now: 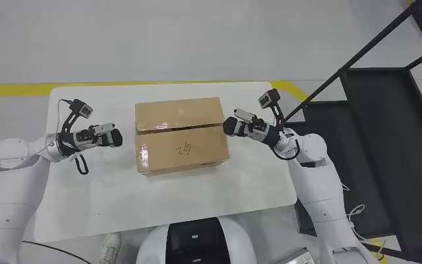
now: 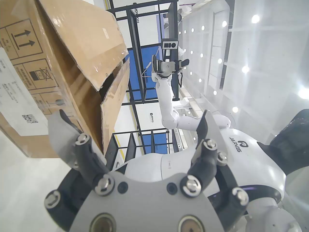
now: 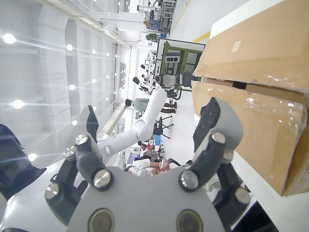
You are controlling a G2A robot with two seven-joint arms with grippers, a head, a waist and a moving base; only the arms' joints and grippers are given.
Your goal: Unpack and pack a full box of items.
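Where the white worktop (image 1: 198, 198) is widest, at its middle, you'll find the cardboard box (image 1: 181, 135) standing upright.
- Its two top flaps are folded down and meet along a seam running left to right.
- From the wrist views you can see the flaps do not lie flush. A narrow dark gap shows between their edges.
- Bits of clear tape cling to the flaps. The near flap carries a handwritten mark, and a white label is on the box's left side wall.

Left end effector (image 1: 117, 137): it is left of the box at about the height of the seam, pointing toward the left wall, with a strip of bare worktop between them. It is released, fingers (image 2: 60, 131) spread wide with nothing between them.

Right end effector (image 1: 229, 125): it is just beside the box's right wall, level with the seam. It is also released, and in its own wrist view the fingers (image 3: 224, 119) are splayed with nothing in them. You cannot tell from these views whether a fingertip touches the cardboard.

Off the worktop, a black metal rack (image 1: 369, 119) stands to the right. A yellow floor line (image 1: 26, 88) runs along the far edge.
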